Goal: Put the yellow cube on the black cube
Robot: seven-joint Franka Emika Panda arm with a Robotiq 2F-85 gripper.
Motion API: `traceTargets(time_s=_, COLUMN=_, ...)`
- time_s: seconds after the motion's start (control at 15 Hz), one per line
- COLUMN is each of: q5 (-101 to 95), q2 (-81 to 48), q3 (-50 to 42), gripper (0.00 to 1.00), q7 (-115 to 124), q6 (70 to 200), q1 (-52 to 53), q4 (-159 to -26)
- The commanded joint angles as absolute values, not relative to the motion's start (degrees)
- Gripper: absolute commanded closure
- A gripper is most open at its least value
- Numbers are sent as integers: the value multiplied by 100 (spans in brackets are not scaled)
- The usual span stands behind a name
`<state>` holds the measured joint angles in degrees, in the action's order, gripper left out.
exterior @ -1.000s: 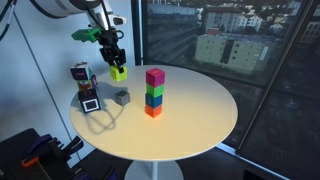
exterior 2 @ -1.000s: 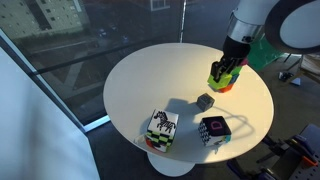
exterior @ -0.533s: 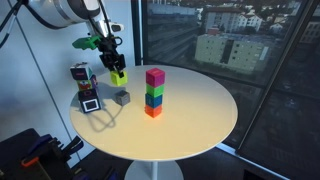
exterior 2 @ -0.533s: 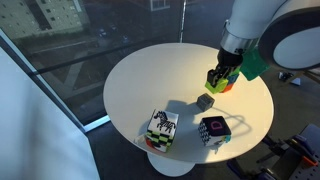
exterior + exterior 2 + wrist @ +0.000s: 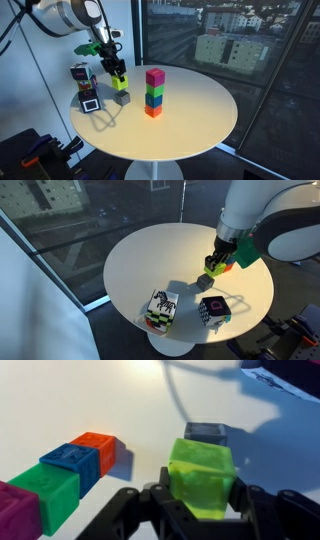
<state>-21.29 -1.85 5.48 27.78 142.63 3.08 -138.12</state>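
Observation:
My gripper (image 5: 118, 78) is shut on the yellow cube (image 5: 119, 83), holding it just above the black cube (image 5: 121, 97), which sits on the round white table (image 5: 190, 115). In an exterior view the gripper (image 5: 218, 262) holds the yellow cube (image 5: 219, 266) up and right of the black cube (image 5: 204, 282). In the wrist view the yellow cube (image 5: 201, 477) sits between the fingers (image 5: 205, 500), with the black cube (image 5: 206, 432) just beyond it.
A stack of magenta, green, blue and orange cubes (image 5: 154, 91) stands at the table's middle; it also shows in the wrist view (image 5: 60, 470). Three patterned boxes (image 5: 162, 308) (image 5: 213, 310) sit near the rim.
The gripper has carried the yellow cube down and toward the black cube, and now it hangs just over it.

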Motion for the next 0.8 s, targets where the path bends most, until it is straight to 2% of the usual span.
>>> traceTargets(time_s=0.0, q5=-2356, q2=-300, q3=458, gripper=72, q7=3047, q6=14374, q1=402, q4=-13772)
traceTargets(time_s=0.73, q5=-2596, q2=-600, q3=317, gripper=72, q7=3266, q6=14464, q1=562, q4=-13700)
